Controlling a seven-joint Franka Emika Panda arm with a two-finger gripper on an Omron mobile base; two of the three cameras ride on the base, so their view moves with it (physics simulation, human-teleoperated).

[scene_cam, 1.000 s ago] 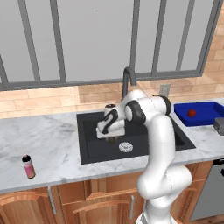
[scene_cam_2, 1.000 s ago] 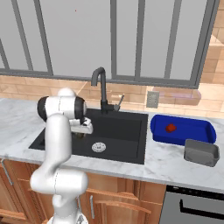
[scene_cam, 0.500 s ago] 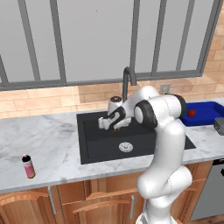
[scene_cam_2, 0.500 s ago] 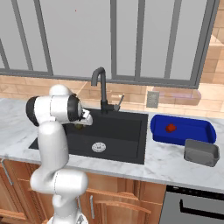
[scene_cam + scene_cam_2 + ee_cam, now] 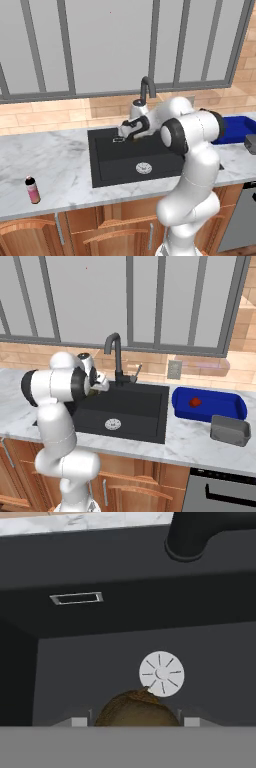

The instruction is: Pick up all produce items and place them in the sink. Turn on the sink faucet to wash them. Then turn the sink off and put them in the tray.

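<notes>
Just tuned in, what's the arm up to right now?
The claw is holding the brown ball above the black sink, near its back wall beside the faucet. No water shows at the spout. The red ball already lies in the blue tray, so the brown one looks headed there next.

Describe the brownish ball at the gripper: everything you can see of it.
The brownish-olive ball is small, dull and round, with a slightly rough-looking, mottled brown skin. Only its upper part shows in the hand view, sitting between the gripper fingers, which seem shut on it. It hangs above the black sink floor, just beside the round silver drain in that view. In the base views the hand hides it almost wholly.
</notes>
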